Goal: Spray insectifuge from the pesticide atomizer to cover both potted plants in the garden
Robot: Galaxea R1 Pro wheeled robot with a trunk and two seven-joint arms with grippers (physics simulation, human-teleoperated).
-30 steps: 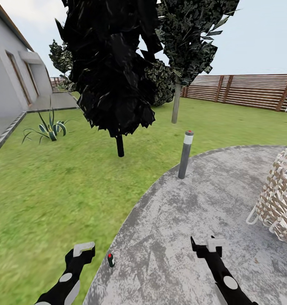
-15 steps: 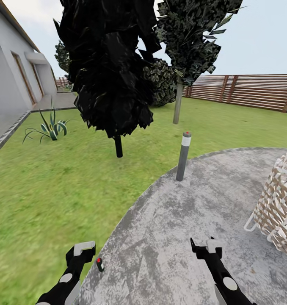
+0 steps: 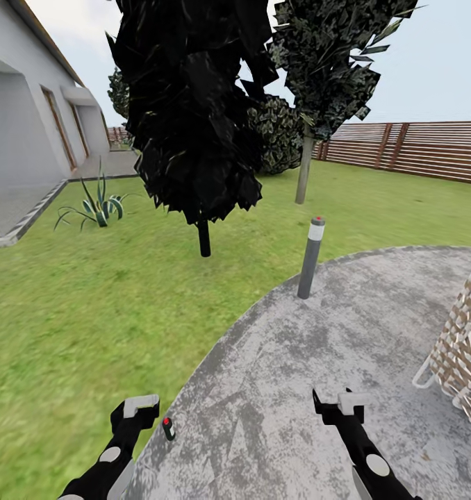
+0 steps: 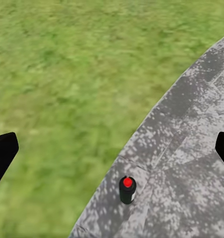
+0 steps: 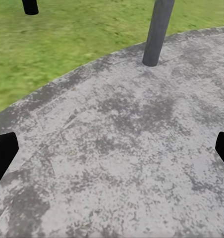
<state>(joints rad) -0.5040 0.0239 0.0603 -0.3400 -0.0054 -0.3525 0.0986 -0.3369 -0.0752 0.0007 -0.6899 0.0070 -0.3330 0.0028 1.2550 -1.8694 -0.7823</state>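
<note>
The pesticide atomizer (image 3: 168,428), a small dark bottle with a red top, stands upright at the edge of the stone patio (image 3: 319,354), just right of my left gripper (image 3: 139,411). In the left wrist view the atomizer (image 4: 127,189) sits ahead of and between the widely spread fingertips (image 4: 3,154), so that left gripper (image 4: 112,151) is open and empty. My right gripper (image 3: 341,405) hovers over bare patio, also open (image 5: 112,148). An aloe-like plant (image 3: 96,208) with pointed green leaves sits on the lawn near the house; its pot is not discernible.
A grey lamp post (image 3: 310,257) stands on the patio's far rim. A black-leaved tree (image 3: 204,238) and a second tree (image 3: 304,173) rise from the lawn. A wicker chair (image 3: 465,347) is at the right. A slat fence (image 3: 416,149) and the house (image 3: 20,118) bound the garden.
The whole view has shifted as the camera moved. The atomizer now lies a little closer to my left gripper than a second ago. Both grippers keep their pose.
</note>
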